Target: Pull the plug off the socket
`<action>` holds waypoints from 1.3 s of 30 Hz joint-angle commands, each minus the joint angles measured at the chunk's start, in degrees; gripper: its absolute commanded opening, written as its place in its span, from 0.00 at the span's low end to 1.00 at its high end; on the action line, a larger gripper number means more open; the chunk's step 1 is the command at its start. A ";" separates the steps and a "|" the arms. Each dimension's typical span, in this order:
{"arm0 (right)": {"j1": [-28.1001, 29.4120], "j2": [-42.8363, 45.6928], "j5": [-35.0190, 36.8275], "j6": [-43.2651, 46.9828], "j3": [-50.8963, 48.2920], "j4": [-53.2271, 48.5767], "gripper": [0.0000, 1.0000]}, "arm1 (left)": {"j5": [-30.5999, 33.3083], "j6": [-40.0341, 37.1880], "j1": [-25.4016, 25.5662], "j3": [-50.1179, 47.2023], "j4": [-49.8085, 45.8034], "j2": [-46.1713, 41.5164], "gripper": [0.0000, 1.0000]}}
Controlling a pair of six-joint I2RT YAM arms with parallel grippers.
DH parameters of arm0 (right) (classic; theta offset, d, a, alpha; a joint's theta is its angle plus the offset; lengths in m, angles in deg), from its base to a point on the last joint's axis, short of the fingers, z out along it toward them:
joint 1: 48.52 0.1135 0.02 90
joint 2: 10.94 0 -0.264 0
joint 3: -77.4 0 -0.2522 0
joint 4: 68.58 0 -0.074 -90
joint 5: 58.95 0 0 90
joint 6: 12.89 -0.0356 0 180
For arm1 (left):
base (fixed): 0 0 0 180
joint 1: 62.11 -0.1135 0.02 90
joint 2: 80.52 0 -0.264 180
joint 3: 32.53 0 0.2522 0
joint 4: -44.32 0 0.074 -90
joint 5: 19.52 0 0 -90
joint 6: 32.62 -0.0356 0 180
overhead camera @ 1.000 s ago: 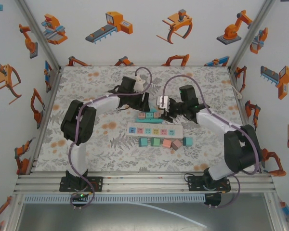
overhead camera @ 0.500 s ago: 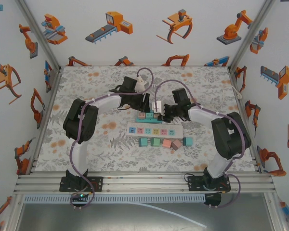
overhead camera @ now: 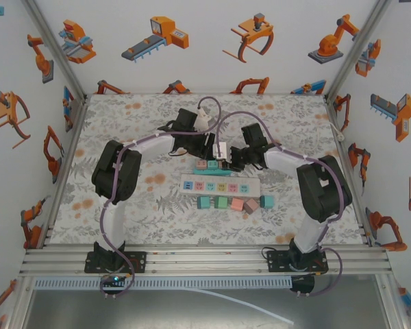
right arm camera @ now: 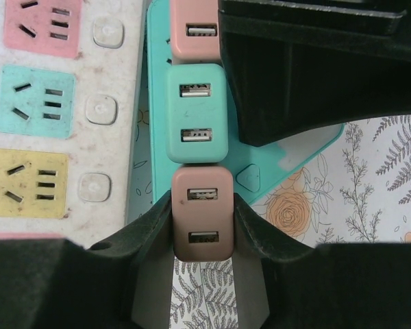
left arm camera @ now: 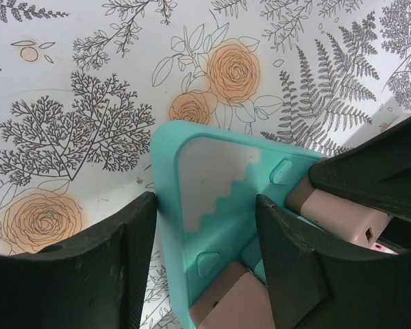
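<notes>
Two black fingers [right arm camera: 147, 233] of the right gripper [right arm camera: 202, 209] are clamped on the sides of a pink plug [right arm camera: 202, 223]. They cover its flanks, so only its face with two USB slots shows. The plug's own body hides whether its foot is seated in the teal socket base [right arm camera: 257, 171] beneath it or lifted from it. The plug is the end one of three standing in a line on that base, touching a teal plug [right arm camera: 196, 113]. Beyond that stands a second pink plug [right arm camera: 194, 27], cut off by the top edge. The base is a flat turquoise strip with small raised buttons, and it lies just beside a white power strip [right arm camera: 109, 103] with pink, teal and yellow sockets. The left gripper [left arm camera: 205, 212] straddles the base's other end, its fingers [left arm camera: 75, 274] still part open around it. Their lower parts run out of the picture, and the right gripper's dark body crosses the corner of that view. From above, both grippers [overhead camera: 209, 147] [overhead camera: 227, 159] meet over the base at mid-table, behind the white strip. A row of small coloured blocks [overhead camera: 234, 203] lies in front of the strip, too small to make out further. Compared with a second ago, the right gripper has swung left and down onto the base and its elbow has drawn inward, while the left arm has barely shifted.
</notes>
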 commanded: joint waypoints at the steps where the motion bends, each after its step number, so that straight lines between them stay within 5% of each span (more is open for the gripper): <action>1: 0.58 -1.48 -1.70 0.98 2.29 0.75 0.27 | 3.53 -3.49 0.95 -0.44 -5.73 3.57 0.56; 23: 0.89 2.24 -4.39 -7.19 4.52 5.29 0.21 | 17.37 -7.69 2.30 1.27 -11.56 7.16 0.55; 39: 2.16 4.07 -2.51 -6.32 5.52 1.75 0.19 | 18.70 -7.59 2.35 1.37 -11.92 7.88 0.55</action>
